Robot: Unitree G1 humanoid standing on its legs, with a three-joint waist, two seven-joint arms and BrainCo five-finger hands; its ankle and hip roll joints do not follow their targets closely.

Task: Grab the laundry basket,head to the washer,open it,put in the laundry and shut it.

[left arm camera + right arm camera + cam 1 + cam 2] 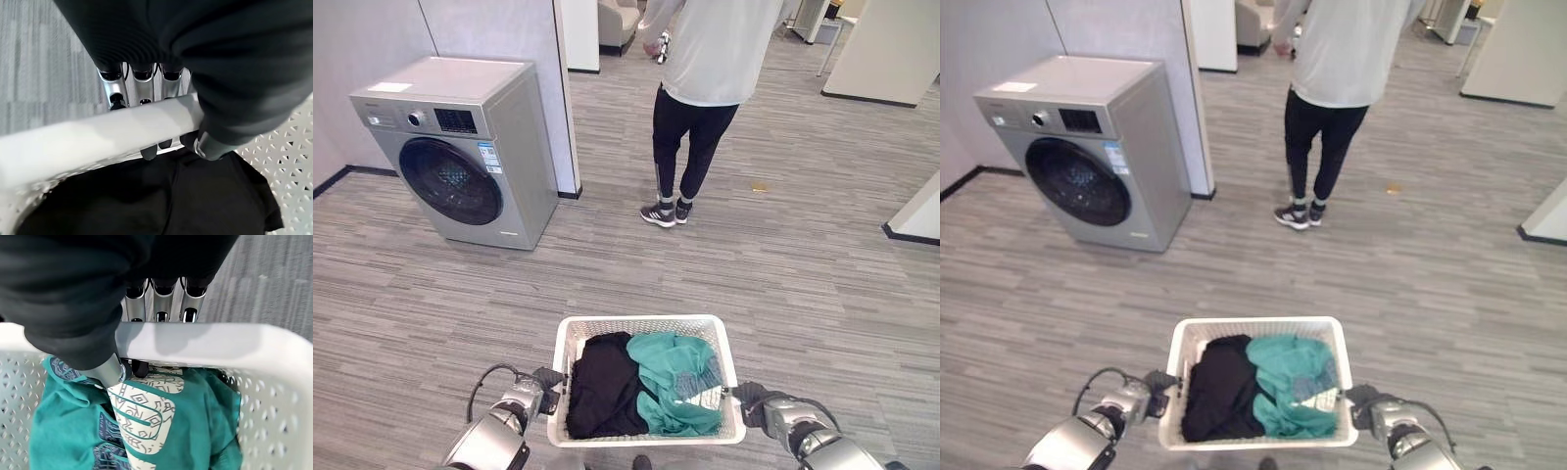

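- Washer [460, 147] sits far left against the wall: silver-grey front loader, round dark glass door shut, control panel along the top edge, a small label on the lid.
- Left robot hand [146, 93] is clamped on the basket's left rim; in the left wrist view the fingers wrap under the white rim with the dark tips poking out underneath, thumb tucked on the inside.
- Laundry basket [644, 324] is held up off the floor right in front of the robot, between both hands and well apart from the washer. It's white plastic, rectangular, with perforated walls and a thick smooth rim.
- Inside it, a black garment [605, 385] fills the left half, and a teal garment [675, 377] with a cream patterned patch is bunched in the right half.
- Right robot hand [161, 303] is clamped on the right rim the same way, fingers curled under it.
- A person [705, 88] in a light top, black trousers and trainers stands on the grey striped floor [822, 255] further back, right of the washer.
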